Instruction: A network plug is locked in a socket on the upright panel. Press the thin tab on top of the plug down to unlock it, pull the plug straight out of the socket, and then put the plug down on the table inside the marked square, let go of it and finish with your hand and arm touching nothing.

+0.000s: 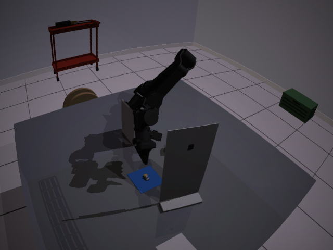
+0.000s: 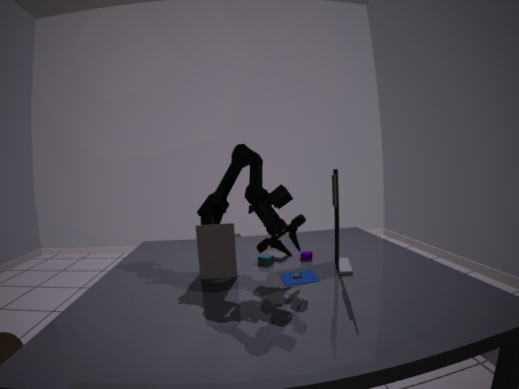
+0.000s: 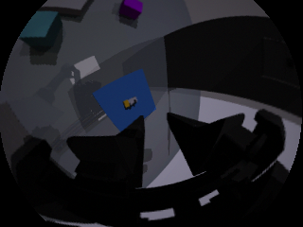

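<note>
The small yellow-and-grey plug (image 1: 145, 176) (image 2: 298, 275) (image 3: 128, 102) lies on the table inside the blue marked square (image 1: 137, 180) (image 2: 310, 278) (image 3: 113, 102). My gripper (image 1: 145, 161) (image 2: 292, 250) (image 3: 155, 116) hangs a little above the square's back edge, tilted, with its fingers apart and nothing between them. It is clear of the plug. The upright panel (image 1: 188, 166) (image 2: 336, 217) (image 3: 222, 51) stands just right of the square. Its socket (image 1: 190, 147) shows as a dark empty hole.
A tall grey box (image 1: 127, 121) (image 2: 216, 251) stands beside the arm's base. A teal cube (image 2: 265, 259) (image 3: 41, 28) and a purple cube (image 2: 306, 255) (image 3: 132, 7) sit behind the square. The panel's foot (image 1: 180, 205) (image 2: 345, 266) rests on the table.
</note>
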Controlling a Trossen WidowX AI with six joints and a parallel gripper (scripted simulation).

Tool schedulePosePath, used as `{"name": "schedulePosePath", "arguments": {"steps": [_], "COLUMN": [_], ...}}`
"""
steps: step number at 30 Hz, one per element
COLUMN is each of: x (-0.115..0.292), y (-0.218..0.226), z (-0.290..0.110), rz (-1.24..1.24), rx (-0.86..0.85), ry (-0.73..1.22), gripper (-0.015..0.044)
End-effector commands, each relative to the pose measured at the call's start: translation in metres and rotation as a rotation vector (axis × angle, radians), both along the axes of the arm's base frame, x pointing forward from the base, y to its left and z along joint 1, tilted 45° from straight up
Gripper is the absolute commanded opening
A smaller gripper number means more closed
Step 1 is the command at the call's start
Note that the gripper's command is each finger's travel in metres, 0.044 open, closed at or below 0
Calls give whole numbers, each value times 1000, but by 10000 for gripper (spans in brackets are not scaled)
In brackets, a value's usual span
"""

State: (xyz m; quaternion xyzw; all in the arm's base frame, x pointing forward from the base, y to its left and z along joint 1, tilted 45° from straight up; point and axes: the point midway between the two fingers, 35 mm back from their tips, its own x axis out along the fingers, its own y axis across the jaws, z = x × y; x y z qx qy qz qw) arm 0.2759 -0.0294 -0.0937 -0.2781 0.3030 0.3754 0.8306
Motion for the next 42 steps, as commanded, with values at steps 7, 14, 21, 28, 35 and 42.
{"name": "schedulePosePath", "arguments": {"steps": [7, 14, 21, 28, 35, 42], "x": [1, -1, -2, -4, 1, 2], "y": [-10, -16, -21, -22, -41, -61], "z": [11, 17, 24, 25, 39, 57], "rz": [-3, -3, -4, -2, -2, -5], "rx": [0, 0, 1, 2, -2, -3], "ry": [-10, -11, -12, -3, -3, -2], "gripper": [156, 156, 156, 156, 156, 156]}}
